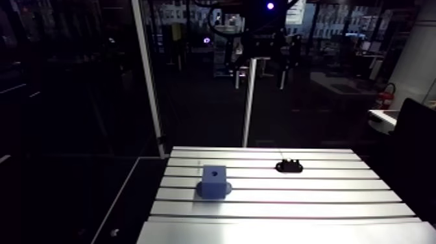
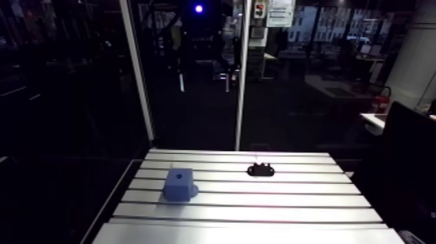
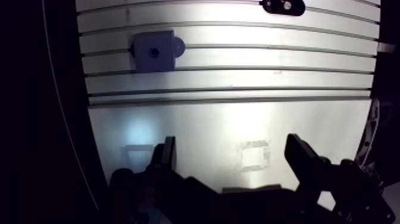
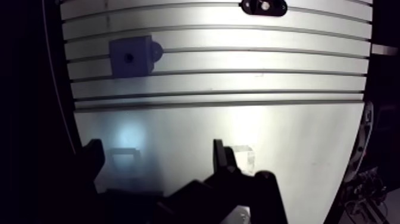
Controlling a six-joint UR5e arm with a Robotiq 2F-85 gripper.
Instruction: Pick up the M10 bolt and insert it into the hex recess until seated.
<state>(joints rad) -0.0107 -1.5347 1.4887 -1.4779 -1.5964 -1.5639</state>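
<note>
A blue block (image 1: 214, 182) with a dark hole in its top face stands on the left part of the slotted table (image 1: 292, 209). To its right and farther back lies a small black piece (image 1: 289, 166) with a pale spot on it; whether this is the bolt I cannot tell. In the wrist view my gripper (image 3: 232, 152) hangs over the smooth front plate, well short of the blue block (image 3: 153, 51) and the black piece (image 3: 284, 6). Its fingers (image 3: 299, 156) stand wide apart with nothing between them.
The table's left edge (image 3: 86, 107) drops off into darkness. Two pale upright posts (image 1: 249, 104) (image 1: 150, 78) rise behind the table's back edge. A dark chair (image 1: 415, 162) stands at the table's right side.
</note>
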